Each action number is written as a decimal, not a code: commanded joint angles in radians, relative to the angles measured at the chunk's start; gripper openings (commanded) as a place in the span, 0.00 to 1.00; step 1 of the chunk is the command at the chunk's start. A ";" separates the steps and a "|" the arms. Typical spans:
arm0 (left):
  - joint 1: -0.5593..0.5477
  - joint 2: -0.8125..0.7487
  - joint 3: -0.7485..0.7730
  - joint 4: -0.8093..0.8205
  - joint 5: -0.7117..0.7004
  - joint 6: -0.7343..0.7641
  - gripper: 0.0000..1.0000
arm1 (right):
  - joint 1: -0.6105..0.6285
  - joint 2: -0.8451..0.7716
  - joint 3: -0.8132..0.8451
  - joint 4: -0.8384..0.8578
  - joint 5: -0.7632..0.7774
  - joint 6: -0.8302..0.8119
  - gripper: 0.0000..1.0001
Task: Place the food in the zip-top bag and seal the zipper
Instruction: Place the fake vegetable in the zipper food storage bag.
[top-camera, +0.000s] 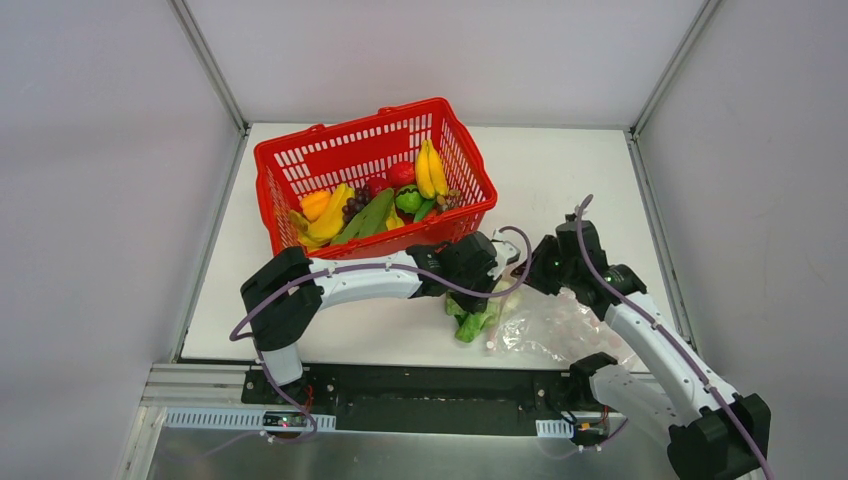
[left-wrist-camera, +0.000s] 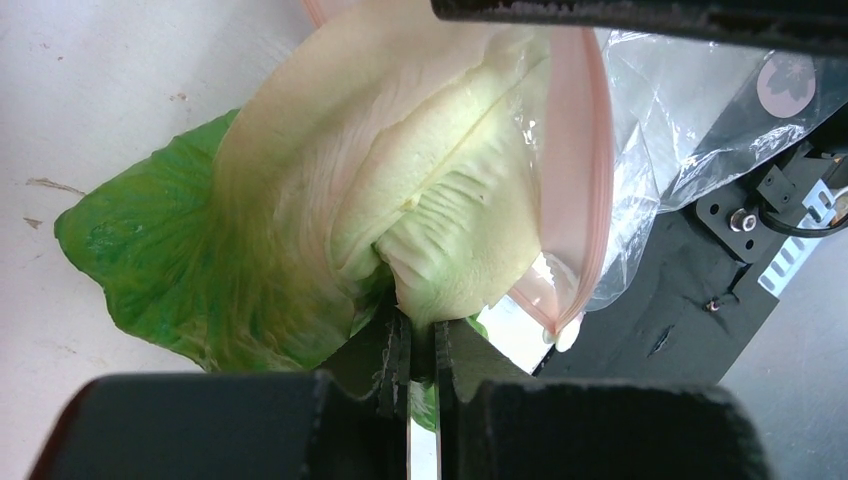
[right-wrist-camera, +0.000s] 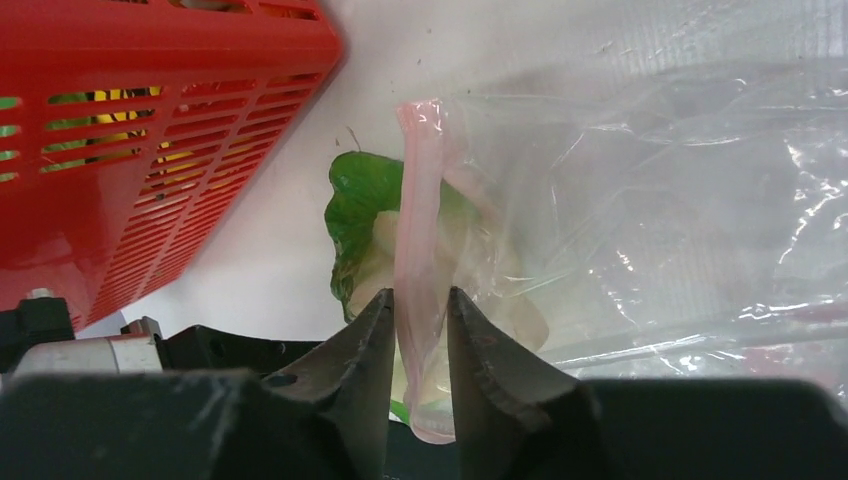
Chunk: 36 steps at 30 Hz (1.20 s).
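The left gripper's (left-wrist-camera: 420, 345) jaws clench the lettuce (left-wrist-camera: 150, 250), partly inside the zip-top bag (right-wrist-camera: 650, 200) at its 9 o'clock. The right gripper's (right-wrist-camera: 420, 315) jaws are closing on the zipper (right-wrist-camera: 418, 200) — a slip there could collapse the mouth and snag the leaf.

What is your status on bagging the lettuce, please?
Left fingers shut on lettuce. Right fingers closing on zipper, to hold bag open. Lettuce partway in, nothing blocking.

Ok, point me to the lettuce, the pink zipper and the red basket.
lettuce (left-wrist-camera: 150, 255): left wrist view, on the dark green leaf part.
zipper (right-wrist-camera: 420, 240): right wrist view, on the middle of the upright pink strip.
red basket (top-camera: 350, 150): top external view, on the far mesh wall.
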 joint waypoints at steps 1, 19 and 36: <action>-0.007 -0.017 0.037 -0.038 0.023 0.050 0.00 | -0.004 0.010 0.040 0.023 -0.025 -0.034 0.21; -0.067 -0.029 0.138 -0.108 0.087 0.263 0.00 | -0.004 -0.020 -0.018 0.149 -0.321 -0.150 0.00; -0.047 -0.171 -0.213 0.315 0.025 0.039 0.65 | -0.006 -0.066 -0.151 0.270 -0.200 -0.001 0.00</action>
